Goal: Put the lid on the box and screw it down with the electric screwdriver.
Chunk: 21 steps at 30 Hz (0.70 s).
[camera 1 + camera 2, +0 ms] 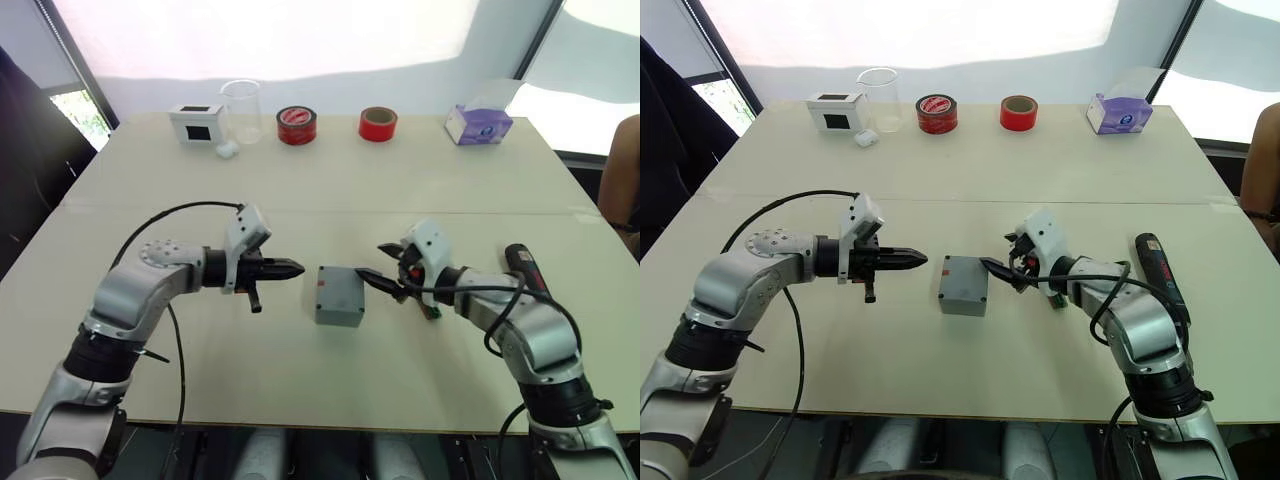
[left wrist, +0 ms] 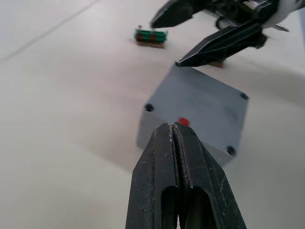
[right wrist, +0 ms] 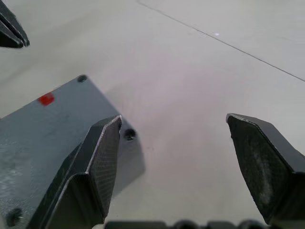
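The box (image 1: 338, 295) sits mid-table between both grippers. The left gripper (image 1: 292, 268), fingers pressed together, points at it; the right gripper (image 1: 385, 270) is spread beside its far corner. The screwdriver (image 1: 527, 269) lies well right; a green connector (image 2: 150, 36), perhaps two, lies behind.

Lab: bare worktable (image 1: 330, 180), tape rolls (image 1: 297, 126)

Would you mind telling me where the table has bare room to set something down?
Free: the wide strip between the back row, red tape rolls to tissue box, and the box; also the near edge. Crowded: around the box, between left gripper and right gripper.
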Each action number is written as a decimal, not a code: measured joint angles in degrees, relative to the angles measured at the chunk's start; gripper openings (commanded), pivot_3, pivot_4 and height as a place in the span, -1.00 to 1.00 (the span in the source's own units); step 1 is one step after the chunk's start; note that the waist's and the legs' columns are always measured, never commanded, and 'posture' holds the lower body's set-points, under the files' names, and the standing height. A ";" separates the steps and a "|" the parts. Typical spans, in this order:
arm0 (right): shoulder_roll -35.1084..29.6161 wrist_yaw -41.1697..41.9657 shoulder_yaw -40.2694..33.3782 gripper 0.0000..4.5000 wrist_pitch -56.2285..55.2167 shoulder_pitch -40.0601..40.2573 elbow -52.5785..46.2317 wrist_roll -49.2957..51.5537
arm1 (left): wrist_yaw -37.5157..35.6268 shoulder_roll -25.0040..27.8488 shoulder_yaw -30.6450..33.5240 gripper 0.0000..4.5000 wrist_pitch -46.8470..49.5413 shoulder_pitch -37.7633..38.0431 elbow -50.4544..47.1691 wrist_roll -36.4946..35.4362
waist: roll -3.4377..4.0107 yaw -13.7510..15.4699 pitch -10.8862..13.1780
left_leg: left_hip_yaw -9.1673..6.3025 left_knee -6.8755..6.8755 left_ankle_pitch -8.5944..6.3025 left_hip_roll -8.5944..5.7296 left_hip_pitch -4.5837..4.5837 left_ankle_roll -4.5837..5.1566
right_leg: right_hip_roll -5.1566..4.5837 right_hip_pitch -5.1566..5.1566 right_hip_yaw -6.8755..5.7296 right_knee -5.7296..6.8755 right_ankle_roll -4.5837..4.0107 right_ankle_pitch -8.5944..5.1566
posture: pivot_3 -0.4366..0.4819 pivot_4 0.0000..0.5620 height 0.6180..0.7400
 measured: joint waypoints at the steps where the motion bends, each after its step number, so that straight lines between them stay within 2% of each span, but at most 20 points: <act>1: -0.04 -0.45 -1.74 0.70 2.02 -0.54 -0.14 1.28 | 1.30 -1.03 0.14 -1.00 -0.64 -0.27 0.00 0.58 | 0.00 0.01 0.00 | 0.00 0.00 0.00 0.00 -0.02 0.00 | 0.00 -0.02 0.00 0.00 0.00 0.00 | -0.05 -0.47 1.00; 2: -0.27 -1.07 -4.13 0.83 4.39 -1.35 -0.40 2.78 | 1.67 -1.95 0.35 -1.00 -0.74 -1.01 0.09 0.26 | 0.00 -0.01 0.00 | 0.00 0.00 0.00 0.00 -0.02 0.00 | -0.01 -0.02 0.00 0.00 0.00 0.00 | -0.05 -0.47 1.00; 3: -1.03 -1.41 -5.53 0.85 5.81 -2.10 -0.43 3.45 | 1.08 -2.15 0.37 -1.00 -0.41 -1.79 0.08 -0.71 | 0.00 0.01 0.00 | 0.01 0.00 0.00 -0.01 -0.07 0.00 | -0.02 -0.07 0.00 0.02 0.00 0.00 | -0.05 -0.47 1.00; 4: -3.07 -1.74 -7.84 0.99 8.19 -3.36 -0.49 4.31 | -0.87 -2.26 0.52 -1.00 1.08 -3.49 0.17 -2.79 | 0.00 0.06 0.00 | 0.01 0.00 0.00 -0.01 -0.09 0.00 | -0.02 -0.08 0.00 0.03 0.00 0.00 | -0.05 -0.47 1.00; 7: -10.23 -1.49 -13.10 0.99 13.44 -6.39 0.02 5.73 | -4.76 -1.49 0.58 -1.00 3.19 -7.14 0.51 -5.59 | 0.01 0.00 0.00 | 0.02 -0.02 0.00 -0.04 -0.07 0.01 | -0.04 -0.07 0.00 -0.02 0.00 0.00 | -0.05 -0.47 1.00; 11: -20.84 -2.64 -18.21 0.99 21.60 -13.14 8.67 5.08 | -6.89 -1.82 -0.81 -1.00 3.23 -8.96 -0.38 -5.86 | 0.01 -0.23 0.00 | 0.07 -0.09 0.00 0.00 -0.06 0.01 | -0.03 -0.08 0.02 -0.07 -0.01 0.00 | -0.05 -0.47 1.00; 14: -29.72 0.11 -15.36 0.99 26.84 -13.47 14.91 4.78 | -8.39 -1.85 -2.43 -1.00 3.22 -9.00 -2.95 -6.21 | 0.01 -0.22 0.01 | 0.11 -0.17 -0.01 0.04 -0.08 0.01 | -0.03 -0.10 0.03 -0.15 -0.02 -0.01 | -0.05 -0.47 1.00; 17: -41.18 8.61 -6.89 0.99 30.06 -9.94 18.65 5.90 | -9.43 -1.83 -3.32 -1.00 3.01 -9.03 -5.62 -6.66 | 0.04 -0.19 0.03 | 0.13 -0.13 -0.03 0.05 -0.10 0.06 | -0.06 -0.06 0.04 -0.21 -0.01 -0.01 | -0.05 -0.47 1.00; 21: -46.30 17.04 0.57 0.99 28.03 -8.43 22.98 5.92 | -9.96 -2.32 -4.81 -1.00 2.76 -8.16 -8.42 -7.01 | 0.07 -0.74 0.02 | 0.21 -0.07 -0.06 0.05 -0.06 0.10 | -0.08 -0.03 0.09 -0.22 -0.01 0.00 | -0.05 -0.47 1.00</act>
